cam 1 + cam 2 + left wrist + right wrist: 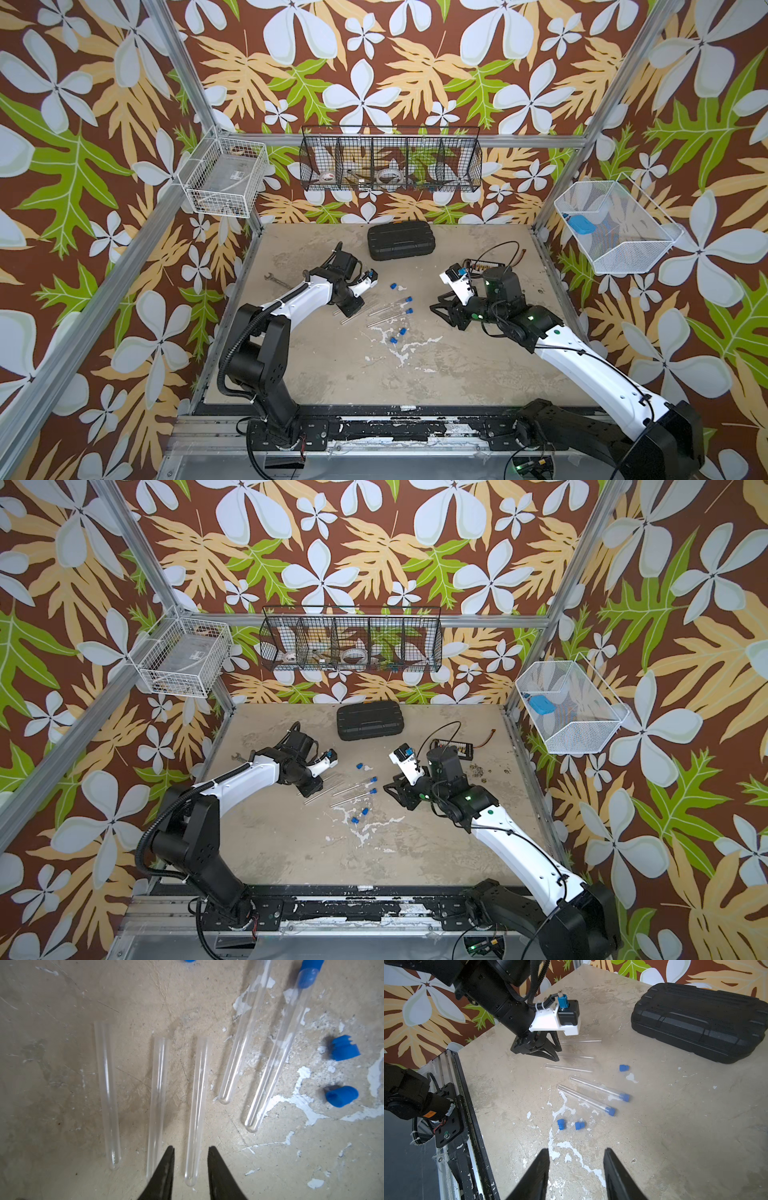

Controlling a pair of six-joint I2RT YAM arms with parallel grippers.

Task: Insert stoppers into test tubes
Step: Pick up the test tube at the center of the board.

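Left fingers: slightly parted and gripping nothing; the two tips stand on either side of the rounded closed end of the straddled tube, and neither tip clearly touches the glass.
Bare tubes: three unstoppered test tubes lie flat and nearly parallel under the left arm. Next to the straddled one lies the neighbour tube, its closed end hidden behind one finger. Beyond that lies the outer tube, clear of both tips.
Stoppered tubes: the upper capped tube and the lower capped tube lie side by side at 3 o'clock of the bare three in both top views, with their blue ends pointing toward about 2 o'clock.
Loose stoppers: three lie on the counter. The lone stopper sits at 12 o'clock of the capped pair. The twin stoppers sit close together at 6 o'clock, apart from every tube.
Right fingers: open and empty, held over bare counter at 3 o'clock of all the tubes, well apart from them.
Counter: beige and scuffed, with white chipped patches around the twin stoppers.
Black case: closed, at 12 o'clock near the far edge.
Wrench: at 9 o'clock, beyond the left arm.
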